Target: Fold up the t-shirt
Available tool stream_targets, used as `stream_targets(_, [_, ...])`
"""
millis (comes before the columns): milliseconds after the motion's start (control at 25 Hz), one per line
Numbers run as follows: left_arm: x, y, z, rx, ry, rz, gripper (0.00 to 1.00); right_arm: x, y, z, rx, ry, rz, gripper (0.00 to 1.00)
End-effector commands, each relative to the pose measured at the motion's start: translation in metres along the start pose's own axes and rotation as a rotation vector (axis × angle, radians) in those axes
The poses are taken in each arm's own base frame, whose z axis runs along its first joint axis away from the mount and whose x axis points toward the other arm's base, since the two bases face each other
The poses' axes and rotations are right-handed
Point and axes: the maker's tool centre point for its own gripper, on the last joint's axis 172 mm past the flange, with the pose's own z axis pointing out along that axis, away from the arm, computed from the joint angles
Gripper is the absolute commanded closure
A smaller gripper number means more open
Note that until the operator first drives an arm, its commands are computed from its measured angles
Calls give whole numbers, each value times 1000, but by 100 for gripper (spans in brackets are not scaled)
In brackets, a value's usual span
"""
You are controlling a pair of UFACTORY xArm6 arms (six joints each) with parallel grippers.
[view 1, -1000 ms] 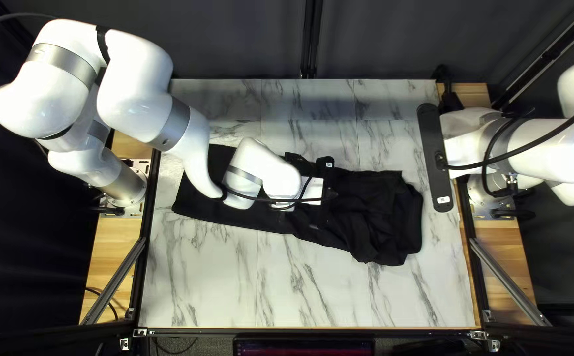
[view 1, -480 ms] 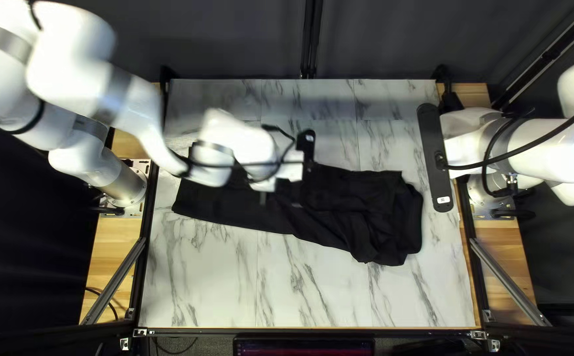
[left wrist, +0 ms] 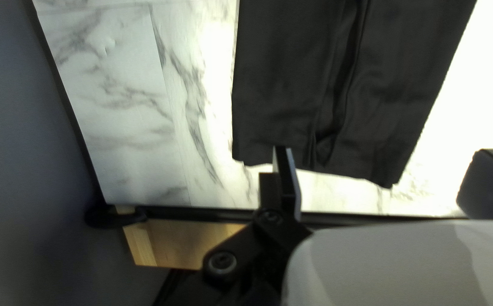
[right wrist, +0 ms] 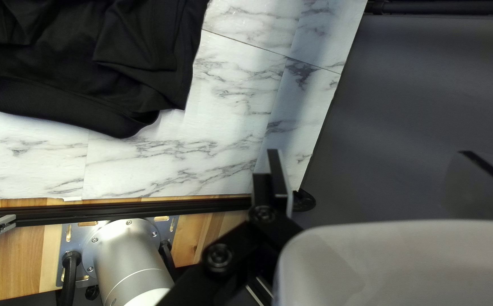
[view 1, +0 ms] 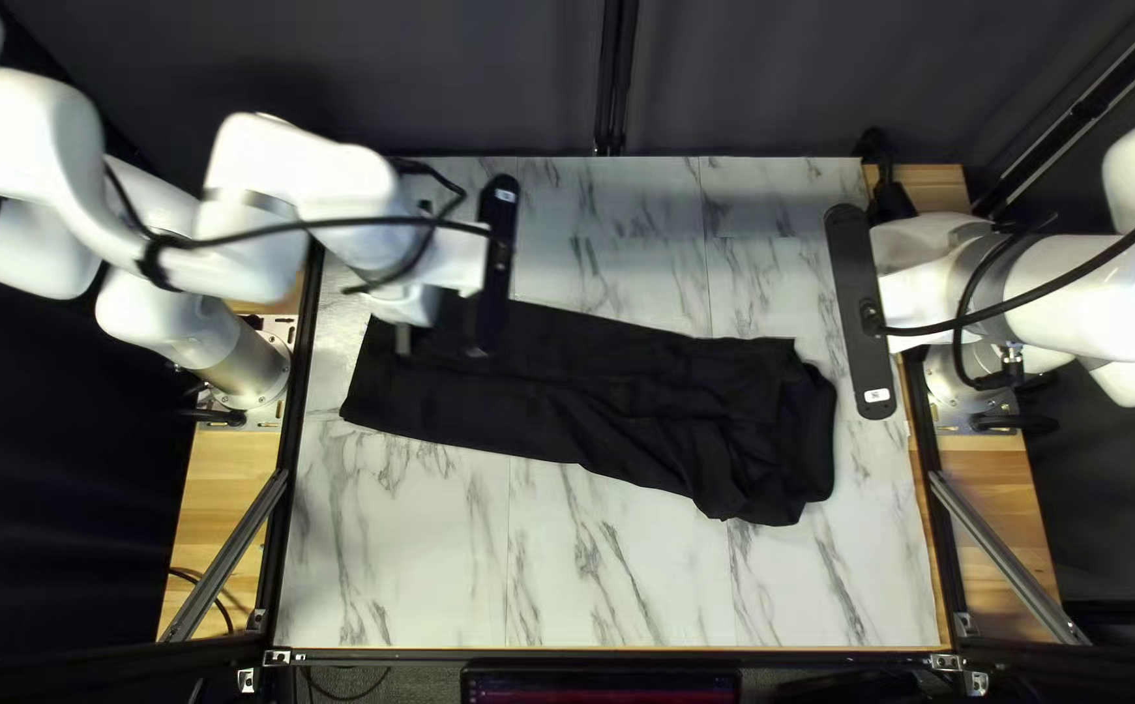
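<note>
A long black garment [view 1: 593, 391] lies flat and narrow across the table, smoother at its left end, bunched and creased at its right end. My left gripper [view 1: 440, 344] hangs above its left end in the top left view. Seen from the left wrist, the left gripper [left wrist: 385, 175] is open, fingers wide apart, holding nothing, with the garment's straight end [left wrist: 337, 113] ahead. My right gripper [view 1: 904, 307] is past the garment's right end, fingertips hidden from above. In the right wrist view, the right gripper [right wrist: 388, 173] stands open and empty, the garment's ribbed edge [right wrist: 59, 107] off to one side.
The marble-patterned table [view 1: 619, 561] shows bare surface in front of and behind the garment. Dark frame rails [right wrist: 116, 209] run along its sides, with wooden strips and arm bases outside them. A dark curtain [view 1: 463, 78] hangs behind the far edge.
My left arm has swung left and toward the far edge, from over the garment's middle to above its left end, uncovering the middle. The garment and my right arm look unmoved.
</note>
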Motion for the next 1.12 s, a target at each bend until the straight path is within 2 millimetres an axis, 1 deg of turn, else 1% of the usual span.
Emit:
stream_targets(40, [0, 0, 0, 0, 0, 0, 0, 0, 0, 0, 0, 0, 0, 0])
stream_targets(200, [0, 0, 0, 0, 0, 0, 0, 0, 0, 0, 0, 0, 0, 0])
stream_targets(280, [-5, 3, 1, -13, 5, -9, 0, 0, 0, 0, 0, 0, 0, 0])
stream_targets(400, [-14, 4, -7, -19, 16, -8, 0, 0, 0, 0, 0, 0, 0, 0])
stream_targets(440, [-22, 1, -13, -17, 20, -9, 0, 0, 0, 0, 0, 0, 0, 0])
stream_targets(480, [-26, -1, -16, -16, 22, -9, 0, 0, 0, 0, 0, 0, 0, 0])
stream_targets(520, [-33, -5, -19, -15, 30, -12, 0, 0, 0, 0, 0, 0, 0, 0])
stream_targets(1120, [-33, -5, -19, -15, 30, -12, 0, 0, 0, 0, 0, 0, 0, 0])
